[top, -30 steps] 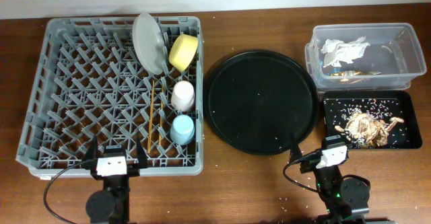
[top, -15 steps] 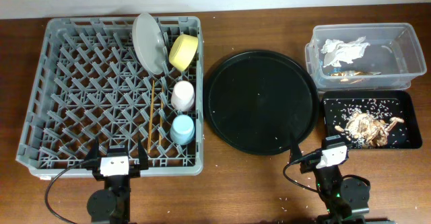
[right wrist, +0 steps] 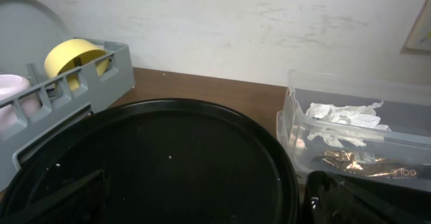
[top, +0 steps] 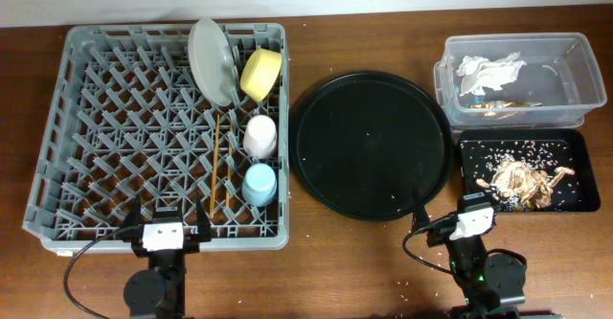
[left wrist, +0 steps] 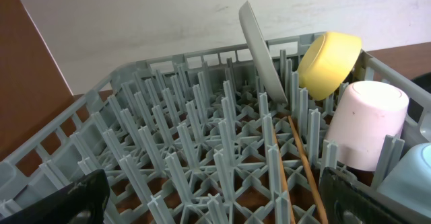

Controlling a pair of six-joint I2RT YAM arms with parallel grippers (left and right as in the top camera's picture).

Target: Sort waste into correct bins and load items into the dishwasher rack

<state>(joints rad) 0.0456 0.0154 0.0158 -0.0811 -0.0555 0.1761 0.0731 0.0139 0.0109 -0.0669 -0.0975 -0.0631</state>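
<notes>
The grey dishwasher rack (top: pixel 96 118) holds the upright grey-white plate (top: pixel 209 60), the yellow bowl (top: pixel 261 74), the pink cup (top: pixel 260 136), the light-blue cup (top: pixel 259 184) and the wooden chopsticks (top: pixel 215 166). White napkins (top: pixel 488 70) lie in the clear tub (top: pixel 584 70). Beige food scraps (top: pixel 520 180) lie in the shallow black tray (top: pixel 575 147). My left gripper (top: pixel 163 225) is open and empty at the rack's near edge, also shown in the left wrist view (left wrist: pixel 212 204). My right gripper (top: pixel 448 211) is open and empty at the round tray's near edge, also shown in the right wrist view (right wrist: pixel 209 200).
A large round black tray (top: pixel 372 147) with a few crumbs lies between the rack and the bins. The tub and the black tray sit at the table's right side, the tub behind. A wall stands behind the table.
</notes>
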